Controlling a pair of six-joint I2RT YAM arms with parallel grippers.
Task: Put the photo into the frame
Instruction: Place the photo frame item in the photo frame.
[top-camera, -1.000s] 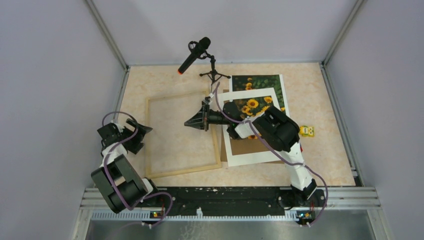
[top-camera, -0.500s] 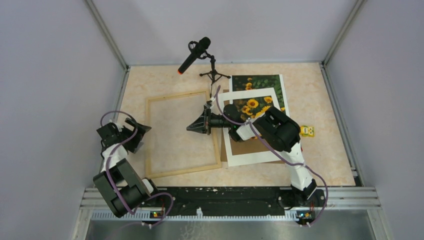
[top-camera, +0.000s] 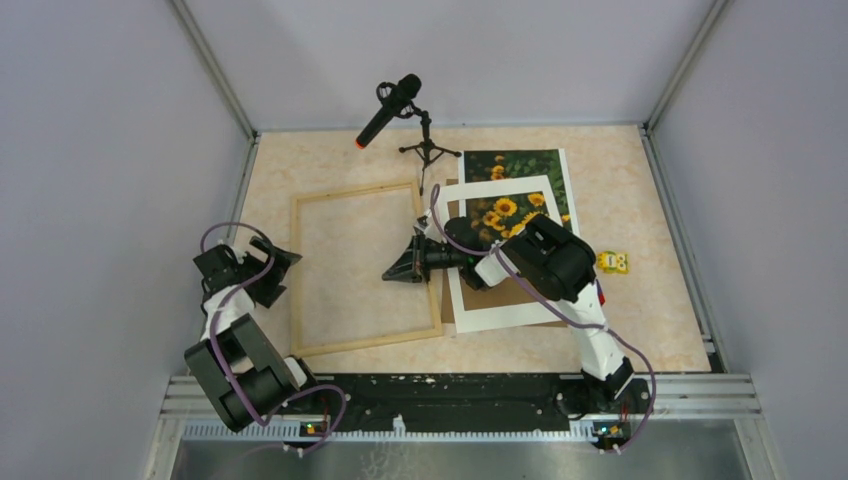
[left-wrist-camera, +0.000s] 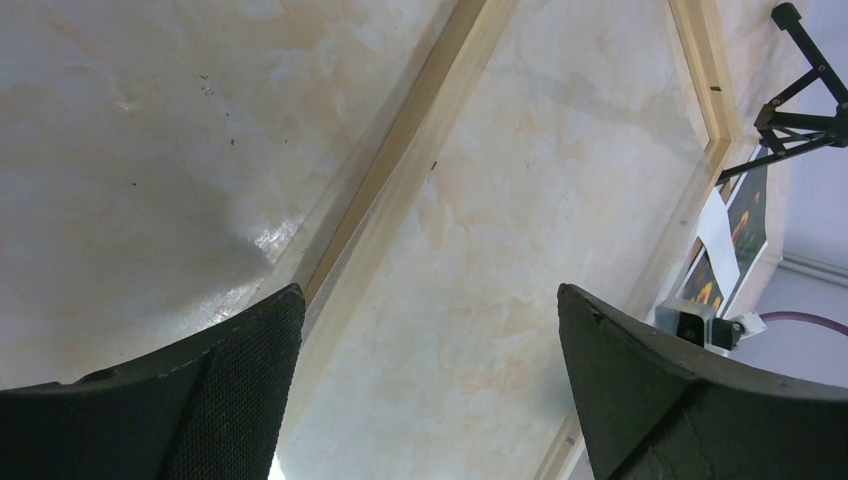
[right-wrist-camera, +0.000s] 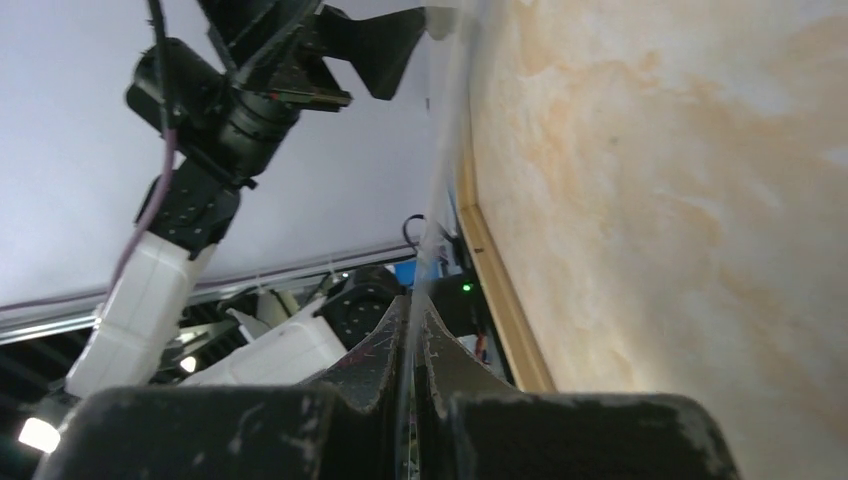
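We see a pale natural-wood frame (top-camera: 297, 272) on the beige marbled table (top-camera: 655, 210). Right of the frame, the photo (top-camera: 518, 163) shows yellow sunflowers on dark green, under a white mat (top-camera: 500, 314).

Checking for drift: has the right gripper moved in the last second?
Yes. The right gripper slid toward the table's near edge, along the frame's right strip.

Overhead camera looks down; close wrist cameras share the frame (top-camera: 368, 338) (left-wrist-camera: 400, 190) (right-wrist-camera: 502, 292).

The frame (top-camera: 296, 275) lies flat. The right gripper (top-camera: 390, 274) hangs just inside its right strip, seemingly shut. The photo (top-camera: 520, 163) lies further right.
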